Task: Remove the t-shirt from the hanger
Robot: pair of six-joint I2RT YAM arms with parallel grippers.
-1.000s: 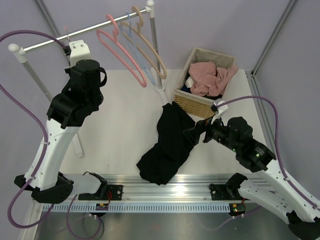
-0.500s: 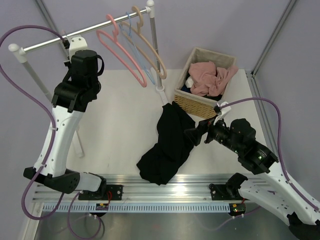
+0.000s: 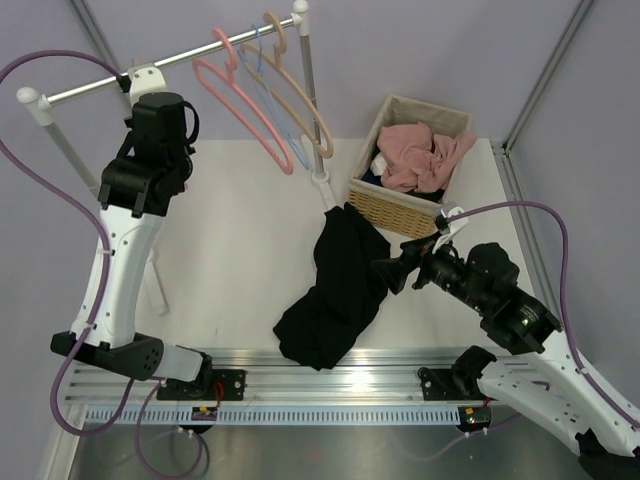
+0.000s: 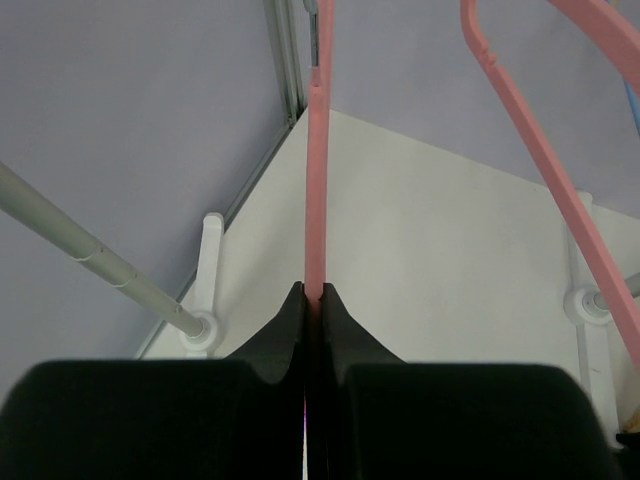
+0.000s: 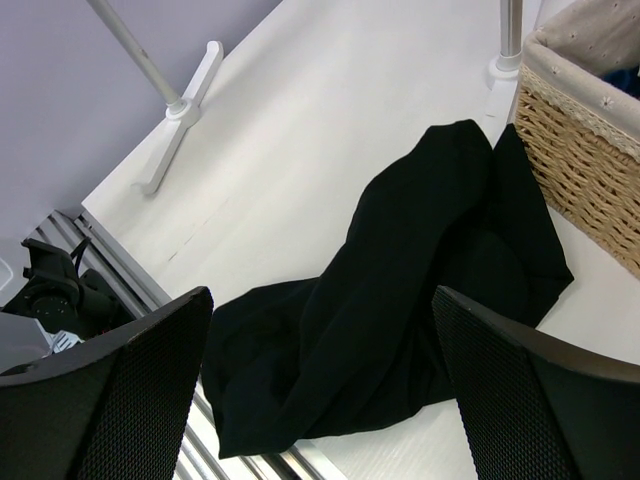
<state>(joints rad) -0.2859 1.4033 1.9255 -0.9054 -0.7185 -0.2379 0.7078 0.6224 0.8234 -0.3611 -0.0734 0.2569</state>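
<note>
left gripper [image 4: 312,295] hidden under its wrist from above, clamped on hanger [image 4: 317,170], hanger's top cut off, t-shirt [image 3: 335,290] crumpled at table [image 3: 240,225] centre, right gripper [image 5: 320,295] spread wide over it, basket [image 3: 390,210] just beside at 1 o'clock, rail [image 3: 90,88] at 11

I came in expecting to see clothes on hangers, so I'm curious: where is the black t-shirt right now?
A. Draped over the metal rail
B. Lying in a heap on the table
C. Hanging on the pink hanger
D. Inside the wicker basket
B: the t-shirt lies crumpled on the table beside the basket, while the hanger hangs bare from the rail.
</note>
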